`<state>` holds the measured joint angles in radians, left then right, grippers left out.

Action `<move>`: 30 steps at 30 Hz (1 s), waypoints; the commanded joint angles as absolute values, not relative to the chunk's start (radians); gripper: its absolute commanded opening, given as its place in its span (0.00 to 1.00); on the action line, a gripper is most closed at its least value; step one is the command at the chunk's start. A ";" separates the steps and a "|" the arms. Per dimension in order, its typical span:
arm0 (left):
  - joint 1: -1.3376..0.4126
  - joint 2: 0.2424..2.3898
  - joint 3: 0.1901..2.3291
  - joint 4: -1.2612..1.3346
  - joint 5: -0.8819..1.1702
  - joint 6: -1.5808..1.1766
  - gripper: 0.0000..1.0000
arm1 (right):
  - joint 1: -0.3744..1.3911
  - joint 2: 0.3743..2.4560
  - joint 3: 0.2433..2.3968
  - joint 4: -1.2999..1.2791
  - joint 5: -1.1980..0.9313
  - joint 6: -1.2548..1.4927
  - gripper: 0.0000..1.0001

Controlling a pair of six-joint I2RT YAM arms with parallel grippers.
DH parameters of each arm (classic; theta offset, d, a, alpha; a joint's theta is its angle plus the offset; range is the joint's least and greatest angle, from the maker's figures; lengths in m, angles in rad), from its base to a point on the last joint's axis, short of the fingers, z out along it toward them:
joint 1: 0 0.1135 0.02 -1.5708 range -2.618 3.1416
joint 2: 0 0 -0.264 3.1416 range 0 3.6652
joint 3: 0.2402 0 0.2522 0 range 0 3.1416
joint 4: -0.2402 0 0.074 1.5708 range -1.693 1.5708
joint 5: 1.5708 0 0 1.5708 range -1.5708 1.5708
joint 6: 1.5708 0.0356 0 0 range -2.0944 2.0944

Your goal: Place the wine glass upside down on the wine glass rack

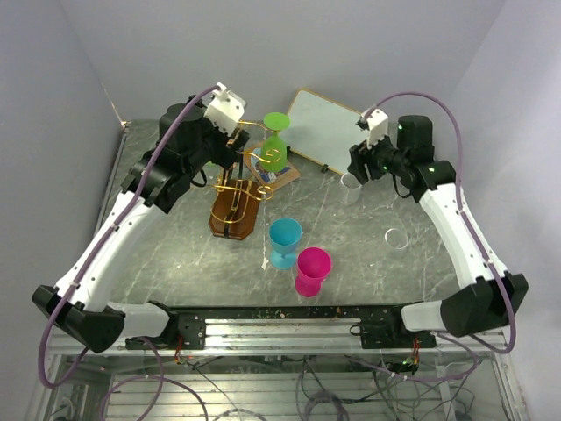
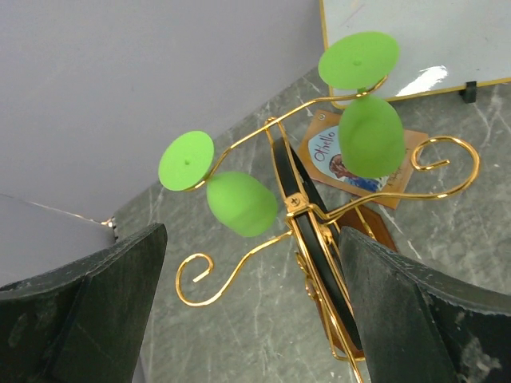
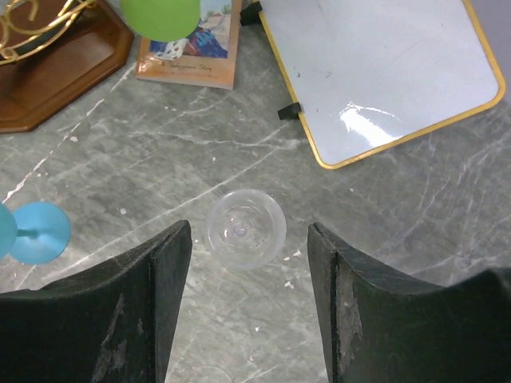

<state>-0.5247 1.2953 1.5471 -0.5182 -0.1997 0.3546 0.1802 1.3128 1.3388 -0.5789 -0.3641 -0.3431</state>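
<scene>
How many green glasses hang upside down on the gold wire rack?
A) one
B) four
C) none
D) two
D: in the left wrist view the left green glass and the right green glass each hang bowl-down, foot caught on an arm of the gold rack.

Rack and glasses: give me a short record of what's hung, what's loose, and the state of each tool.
rack: two green glasses hung upside down
loose: blue glass and pink glass, both upright; clear glass
left tool: open, empty, facing rack
right tool: open, over clear glass
</scene>
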 commanded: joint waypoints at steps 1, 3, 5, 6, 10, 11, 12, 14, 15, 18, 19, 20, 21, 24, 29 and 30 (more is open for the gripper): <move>-0.488 1.230 1.510 -0.505 -0.132 0.292 0.99 | 0.217 1.394 1.419 -0.665 -0.194 -0.270 0.58; -0.469 1.202 1.492 -0.504 -0.118 0.288 0.99 | 0.220 1.420 1.435 -0.679 -0.170 -0.257 0.57; -0.452 1.178 1.477 -0.515 -0.103 0.283 0.99 | 0.223 1.439 1.440 -0.686 -0.150 -0.248 0.56; -0.442 1.166 1.467 -0.517 -0.087 0.277 0.99 | 0.225 1.447 1.439 -0.689 -0.141 -0.245 0.56; -0.412 1.132 1.429 -0.528 -0.036 0.268 0.99 | 0.229 1.477 1.442 -0.705 -0.124 -0.242 0.52; -0.408 1.125 1.422 -0.527 -0.032 0.270 0.99 | 0.231 1.486 1.441 -0.711 -0.121 -0.242 0.50; -0.407 1.121 1.419 -0.530 -0.037 0.274 0.99 | 0.230 1.495 1.437 -0.710 -0.116 -0.242 0.48; -0.407 1.114 1.414 -0.533 -0.040 0.284 0.98 | 0.230 1.508 1.429 -0.706 -0.106 -0.242 0.44; -0.407 1.110 1.413 -0.534 -0.041 0.287 0.98 | 0.230 1.516 1.428 -0.702 -0.104 -0.240 0.42; -0.407 1.109 1.422 -0.544 -0.042 0.291 0.98 | 0.231 1.539 1.435 -0.699 -0.098 -0.239 0.37; -0.407 1.112 1.427 -0.545 -0.039 0.290 0.98 | 0.230 1.546 1.436 -0.697 -0.095 -0.239 0.35; -0.407 1.113 1.433 -0.548 -0.035 0.290 0.98 | 0.231 1.551 1.435 -0.692 -0.093 -0.239 0.35; -0.407 1.117 1.438 -0.552 -0.031 0.290 0.97 | 0.231 1.555 1.434 -0.688 -0.092 -0.240 0.34; -0.407 1.125 1.449 -0.559 -0.020 0.294 0.97 | 0.231 1.577 1.435 -0.688 -0.088 -0.241 0.32; -0.405 1.140 1.453 -0.557 -0.027 0.296 0.97 | 0.231 1.592 1.429 -0.684 -0.099 -0.242 0.27; -0.405 1.141 1.454 -0.556 -0.027 0.298 0.97 | 0.232 1.595 1.428 -0.684 -0.096 -0.243 0.27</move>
